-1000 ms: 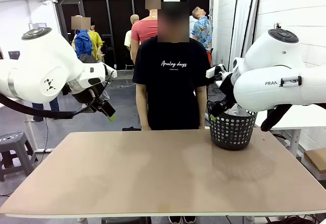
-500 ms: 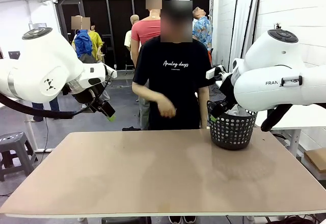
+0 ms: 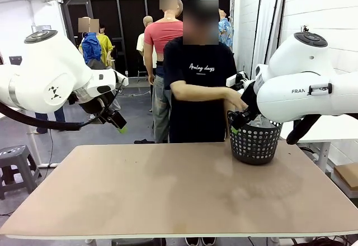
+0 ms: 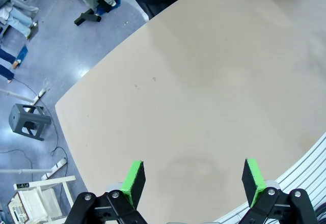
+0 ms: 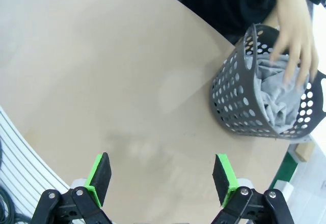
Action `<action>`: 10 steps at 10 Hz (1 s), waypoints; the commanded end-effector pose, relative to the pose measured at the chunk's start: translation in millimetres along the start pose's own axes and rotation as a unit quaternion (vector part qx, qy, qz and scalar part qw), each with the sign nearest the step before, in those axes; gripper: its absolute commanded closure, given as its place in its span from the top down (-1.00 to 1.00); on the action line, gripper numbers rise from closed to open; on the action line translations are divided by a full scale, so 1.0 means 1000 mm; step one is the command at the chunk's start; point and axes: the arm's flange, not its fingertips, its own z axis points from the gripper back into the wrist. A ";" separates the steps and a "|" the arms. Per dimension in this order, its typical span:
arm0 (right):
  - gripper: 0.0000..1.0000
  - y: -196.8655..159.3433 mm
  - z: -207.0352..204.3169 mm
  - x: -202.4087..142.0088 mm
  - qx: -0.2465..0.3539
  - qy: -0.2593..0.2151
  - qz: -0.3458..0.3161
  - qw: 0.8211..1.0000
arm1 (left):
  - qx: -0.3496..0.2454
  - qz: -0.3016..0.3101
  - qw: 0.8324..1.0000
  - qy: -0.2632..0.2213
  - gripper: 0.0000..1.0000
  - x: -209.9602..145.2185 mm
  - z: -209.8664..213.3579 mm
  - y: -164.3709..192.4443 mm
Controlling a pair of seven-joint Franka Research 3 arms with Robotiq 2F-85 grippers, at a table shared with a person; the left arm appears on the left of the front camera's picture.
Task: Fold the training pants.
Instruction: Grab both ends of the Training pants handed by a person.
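Observation:
The light grey training pants (image 5: 277,94) lie bunched inside a dark mesh basket (image 5: 239,89) at the table's far right (image 3: 256,142). The person's hand (image 5: 293,40) reaches into the basket and touches the grey cloth. My left gripper (image 3: 117,124) hangs open, high over the table's left side; in the left wrist view its green pads (image 4: 133,180) stand wide apart over bare tabletop. My right gripper (image 3: 234,126) is raised beside the basket's left rim, open, and its pads (image 5: 223,175) hold nothing.
The tan table (image 3: 168,190) stretches bare between the arms. The person in a black T-shirt (image 3: 201,89) stands at the far edge, leaning toward the basket. A grey stool (image 3: 14,165) sits on the floor to the left.
The person has stepped to the right and put a hand into the basket. Both arms have stayed still, grippers open.

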 end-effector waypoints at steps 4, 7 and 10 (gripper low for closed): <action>1.00 0.000 0.000 0.000 -0.002 -0.002 -0.003 1.000 | -0.001 -0.002 1.000 -0.005 1.00 0.000 -0.002 0.001; 1.00 0.000 0.000 0.000 -0.002 -0.002 -0.003 1.000 | -0.001 -0.002 1.000 -0.005 1.00 0.000 -0.002 0.001; 1.00 0.000 0.000 0.000 -0.002 -0.002 -0.003 1.000 | -0.001 -0.002 1.000 -0.005 1.00 0.000 -0.002 0.001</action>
